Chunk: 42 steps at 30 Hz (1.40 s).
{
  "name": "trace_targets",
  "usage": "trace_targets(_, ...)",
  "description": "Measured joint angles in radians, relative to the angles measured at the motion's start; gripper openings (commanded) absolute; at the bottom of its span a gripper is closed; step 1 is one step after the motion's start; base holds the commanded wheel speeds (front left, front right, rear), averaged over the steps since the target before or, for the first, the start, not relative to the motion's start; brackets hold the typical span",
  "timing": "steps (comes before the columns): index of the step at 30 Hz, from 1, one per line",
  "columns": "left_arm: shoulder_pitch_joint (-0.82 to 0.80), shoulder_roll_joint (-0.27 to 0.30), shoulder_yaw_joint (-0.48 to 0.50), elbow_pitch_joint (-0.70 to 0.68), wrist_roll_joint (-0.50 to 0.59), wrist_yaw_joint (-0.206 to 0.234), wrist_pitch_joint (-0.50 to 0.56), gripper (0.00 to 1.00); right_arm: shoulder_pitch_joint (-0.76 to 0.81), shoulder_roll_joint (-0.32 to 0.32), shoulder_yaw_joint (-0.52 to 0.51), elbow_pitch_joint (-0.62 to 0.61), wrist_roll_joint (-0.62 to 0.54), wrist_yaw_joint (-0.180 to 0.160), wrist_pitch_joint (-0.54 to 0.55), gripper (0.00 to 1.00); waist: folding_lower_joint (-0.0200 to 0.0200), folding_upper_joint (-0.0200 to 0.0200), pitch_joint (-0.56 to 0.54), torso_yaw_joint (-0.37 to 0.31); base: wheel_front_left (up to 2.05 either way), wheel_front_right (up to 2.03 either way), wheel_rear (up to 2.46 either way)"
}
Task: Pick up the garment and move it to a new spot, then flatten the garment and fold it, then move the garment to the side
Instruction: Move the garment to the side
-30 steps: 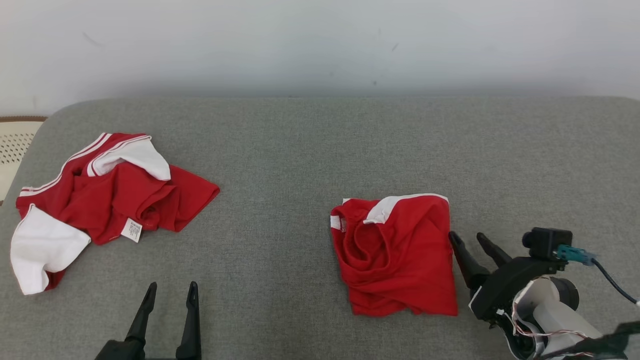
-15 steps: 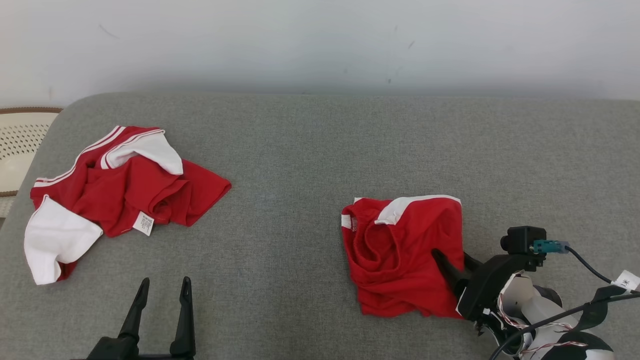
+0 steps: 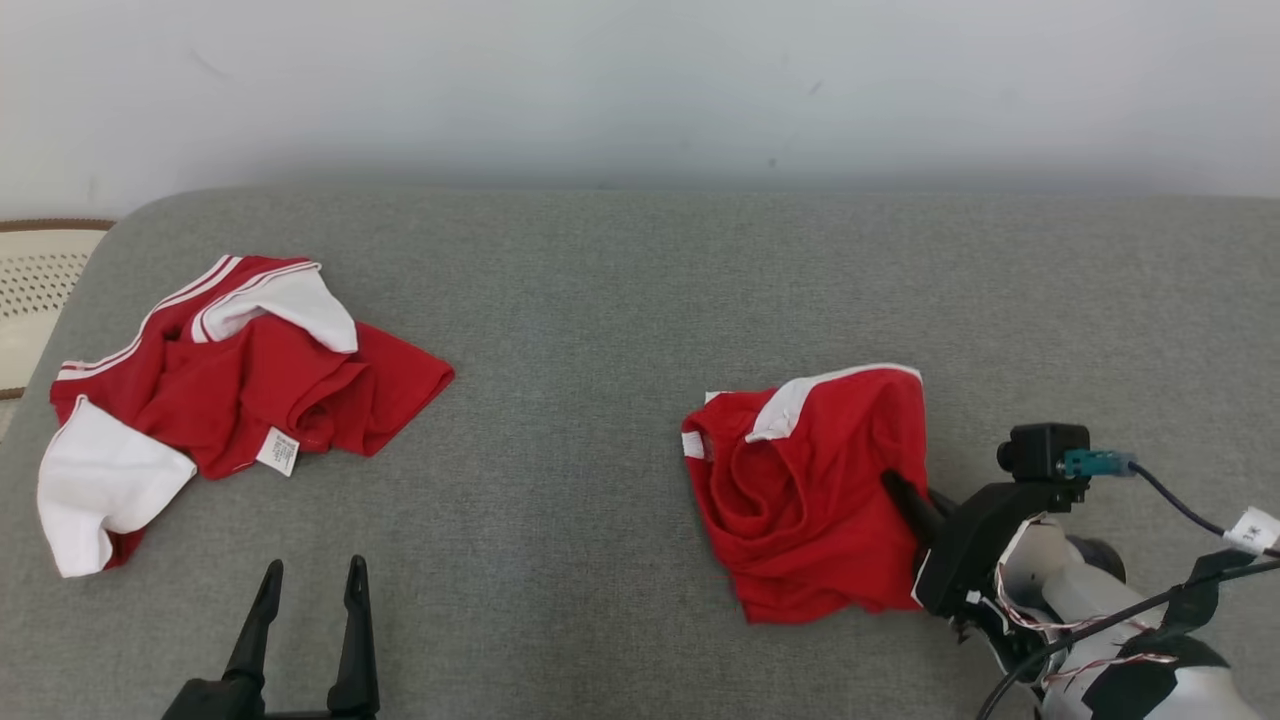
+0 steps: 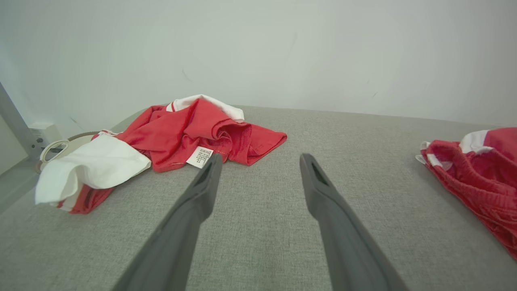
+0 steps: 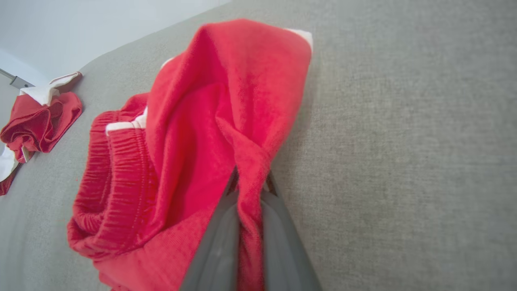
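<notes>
A grey cushion (image 3: 600, 280) is carrying everything. A crumpled red-and-white garment (image 3: 240, 390) is lying by its left edge. The folded red garment (image 3: 800, 500) is lying right of centre, toward the front edge. The right gripper (image 3: 898, 488) is pinching its raised right side, with the jaws closed on the cloth. The left gripper (image 3: 312, 566) is hovering near the front-left corner, spread wide and empty.

folded garment (image 3: 800, 500) right on padded surface (image 3: 600, 300), crumpled garment (image 3: 250, 390) far left
</notes>
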Motion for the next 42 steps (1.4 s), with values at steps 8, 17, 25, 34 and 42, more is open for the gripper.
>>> trace_targets(8,0.005,0.004,0.023,-0.021,0.002,-0.001,0.000,1.00,-0.083,-0.077,0.039,-0.012,-0.014,0.000,-0.016,0.00,0.0000,0.0000,0.004,-0.050,0.00,0.00,0.00)
trace_targets(17,-0.012,0.027,0.033,-0.050,0.020,-0.009,0.000,1.00,-0.210,-0.167,0.096,0.003,-0.053,0.000,0.001,0.00,0.0001,0.0000,0.053,-0.099,0.00,0.00,0.00)
trace_targets(25,-0.037,0.063,0.050,-0.096,0.033,-0.009,0.000,1.00,-0.325,-0.245,0.144,0.043,-0.067,0.000,0.004,0.00,0.0001,0.0001,0.135,-0.130,0.00,0.00,0.00)
trace_targets(34,-0.045,0.105,0.062,-0.172,0.053,0.000,0.012,1.00,-0.459,-0.324,0.205,0.093,-0.093,0.000,0.001,0.00,0.0002,0.0001,0.225,-0.154,0.00,0.00,0.00)
trace_targets(42,-0.041,0.130,0.083,-0.282,0.065,0.018,0.051,1.00,-0.561,-0.380,0.250,0.107,-0.100,0.000,0.001,0.00,0.0002,0.0002,0.287,-0.173,0.00,0.00,0.00)
